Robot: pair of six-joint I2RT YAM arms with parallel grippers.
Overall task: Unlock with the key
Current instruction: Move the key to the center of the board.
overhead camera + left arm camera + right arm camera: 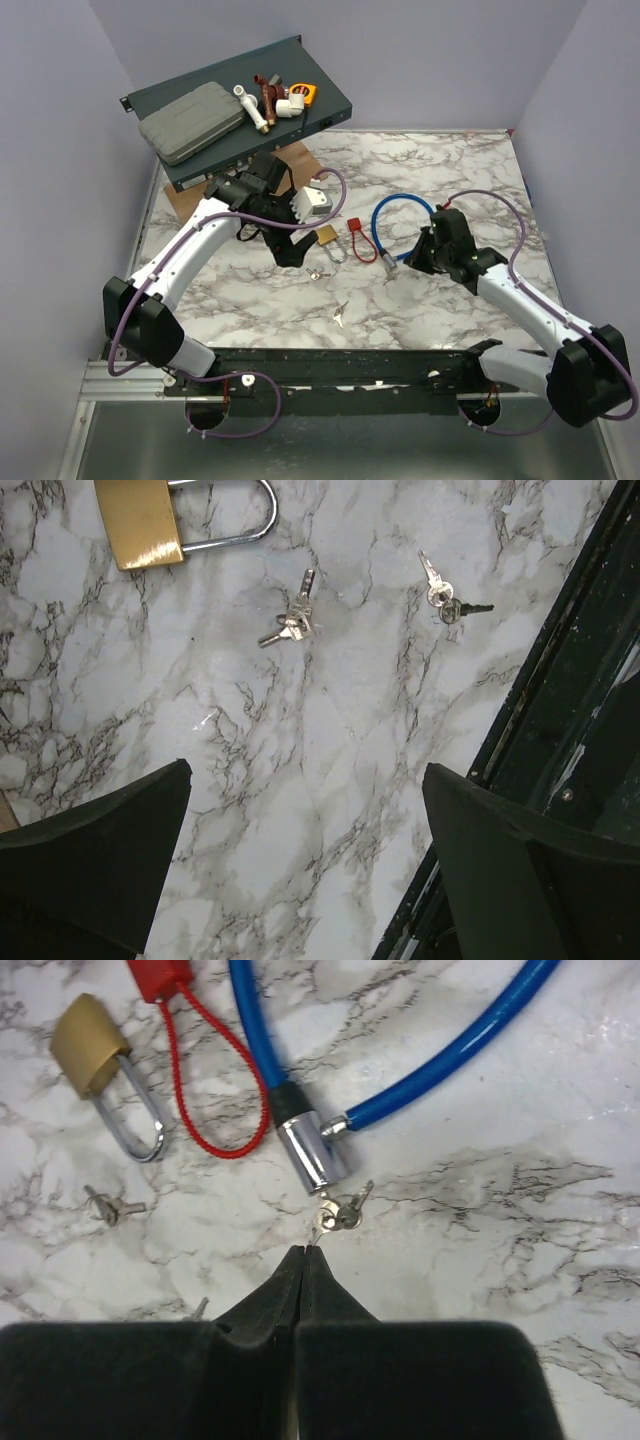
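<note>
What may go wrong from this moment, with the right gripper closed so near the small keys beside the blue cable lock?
1. The right gripper is shut with only its very tips at the key beside the cable lock's silver barrel. Whether it really pinches the key is unclear, so the key may slip out on lifting.
2. Similar key pairs lie near the brass padlock. If the wrong key is taken, it will probably not turn.

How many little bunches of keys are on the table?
3. One bunch beside the brass padlock, a second bunch closer to the robot, a third bunch at the blue cable lock's silver end. Others may be hidden.
</note>
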